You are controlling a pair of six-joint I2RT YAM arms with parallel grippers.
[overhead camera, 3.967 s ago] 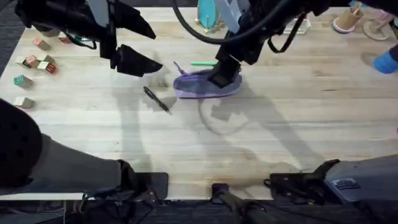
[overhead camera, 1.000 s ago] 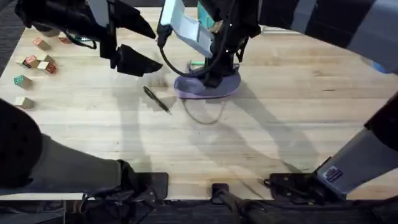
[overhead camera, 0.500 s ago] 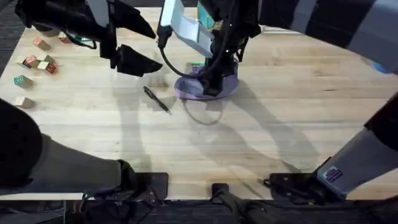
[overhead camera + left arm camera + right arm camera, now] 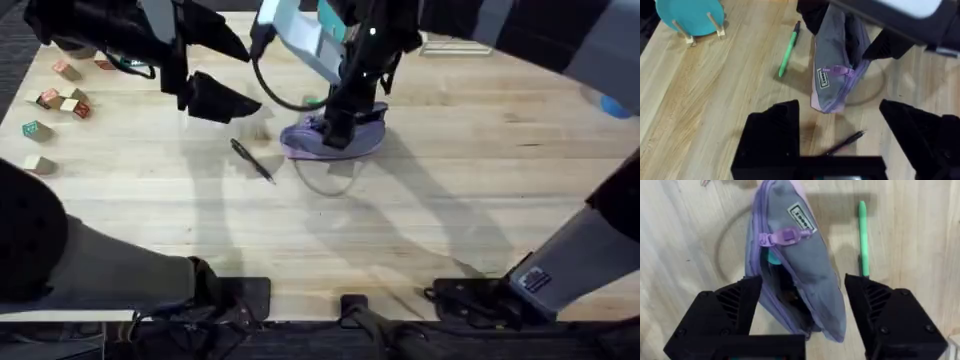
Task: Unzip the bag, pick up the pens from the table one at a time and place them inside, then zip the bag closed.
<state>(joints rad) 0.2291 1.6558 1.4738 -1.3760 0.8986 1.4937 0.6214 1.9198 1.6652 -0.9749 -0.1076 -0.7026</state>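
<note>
The bag (image 4: 800, 275) lies mid-table, partly unzipped, its long axis running across the table, pull tab (image 4: 785, 236) near one end; over the last second the right gripper (image 4: 802, 322) has come down toward it, fingers spread, holding nothing; the left gripper (image 4: 840, 130) hovers open near the black pen (image 4: 252, 160); the green pen (image 4: 788, 49) lies beyond.

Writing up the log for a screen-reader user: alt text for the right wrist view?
A lavender bag lies on the wooden table with its zipper partly open, the purple pull tab about midway along and a dark gap below it. The right gripper is open, its black fingers either side of the bag's near end. A green pen lies on the table beside the bag.
</note>
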